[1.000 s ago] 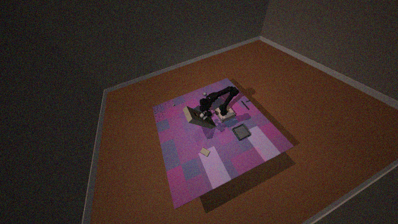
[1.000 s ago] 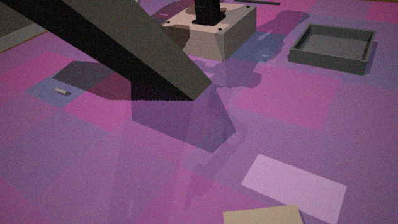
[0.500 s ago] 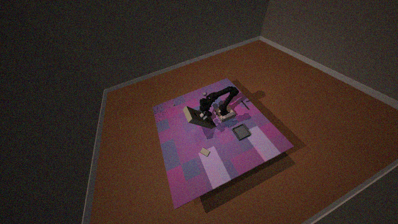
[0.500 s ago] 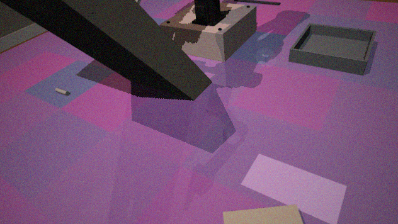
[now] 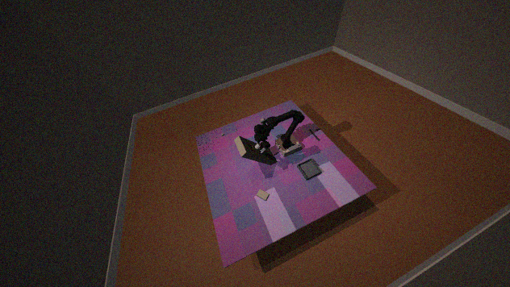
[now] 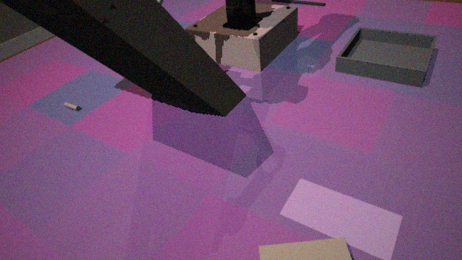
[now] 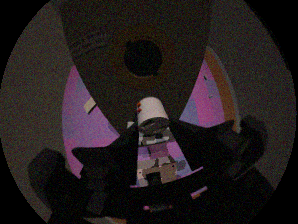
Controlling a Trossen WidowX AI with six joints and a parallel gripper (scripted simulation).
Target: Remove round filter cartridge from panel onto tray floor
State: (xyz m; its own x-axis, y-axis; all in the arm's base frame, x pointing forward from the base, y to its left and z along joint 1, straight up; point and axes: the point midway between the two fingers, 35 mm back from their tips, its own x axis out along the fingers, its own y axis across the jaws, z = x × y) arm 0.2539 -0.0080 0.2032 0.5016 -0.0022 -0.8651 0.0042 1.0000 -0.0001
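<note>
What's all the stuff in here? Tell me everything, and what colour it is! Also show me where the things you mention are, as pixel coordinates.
filter cartridge (image 7: 151, 108): one, white with red marks, in the end effector
service panel (image 5: 252, 151) (image 6: 164, 55) (image 7: 100, 60): one, dark with a tan side, slanting over the table
round hole (image 7: 143, 58): one, black, in the panel
tray (image 5: 310, 168) (image 6: 380, 75): one, grey, on the table
flat block (image 5: 262, 195) (image 6: 307, 250) (image 7: 90, 105): one, tan, on the table
small stick (image 6: 72, 106): one, white with a dark tip, on the table
table (image 5: 242, 250) (image 6: 110, 204): one, pink, purple and blue
floor (image 5: 173, 181): one, orange-brown, below
walls (image 5: 60, 60): dark grey, around
base box (image 6: 241, 52): one, pale and brown, under the arm
arm (image 5: 278, 120) (image 6: 240, 14): one, black
end effector (image 5: 261, 148) (image 7: 152, 121): one, mostly black, by the panel
</note>
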